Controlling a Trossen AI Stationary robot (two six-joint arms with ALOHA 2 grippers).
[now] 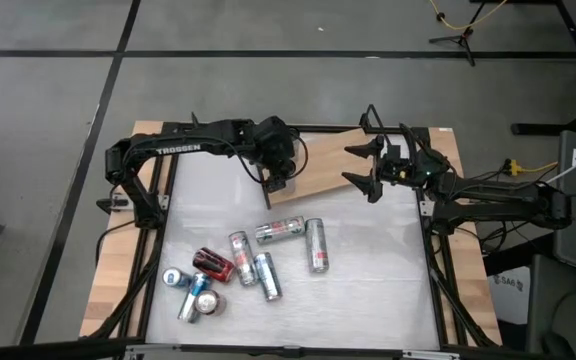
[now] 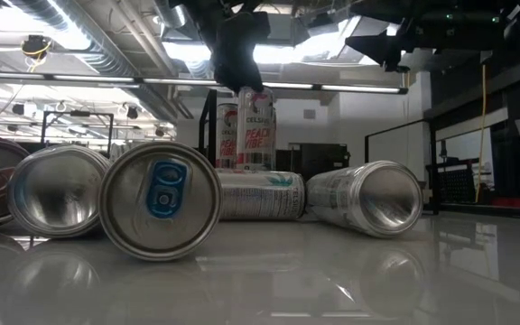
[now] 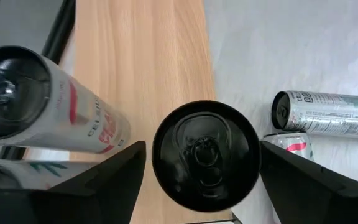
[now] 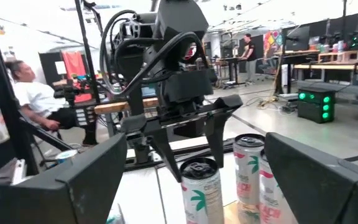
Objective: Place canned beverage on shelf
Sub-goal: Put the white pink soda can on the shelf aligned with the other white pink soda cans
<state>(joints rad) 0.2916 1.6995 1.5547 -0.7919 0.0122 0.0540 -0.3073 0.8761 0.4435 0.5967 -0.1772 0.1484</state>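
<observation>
I read the job as well underway. The shelf (image 1: 313, 165) sits at twelve o'clock on the white table (image 1: 368, 300), its wooden board (image 3: 142, 68) already carrying upright cans (image 4: 248, 171). My left gripper (image 3: 197, 180) hangs straight over one more upright can (image 3: 205, 154) at the board's near edge, its fingers spread to either side of the can top and apparently clear of it, so I judge this can just set down. My right gripper (image 1: 376, 165) waits at one o'clock above the shelf's far end, fingers wide and empty. About eight loose cans (image 1: 268, 275) lie at six to seven o'clock, yet to be shelved. Room is tight: neighbouring cans stand close, so a straight lift looks safest.
</observation>
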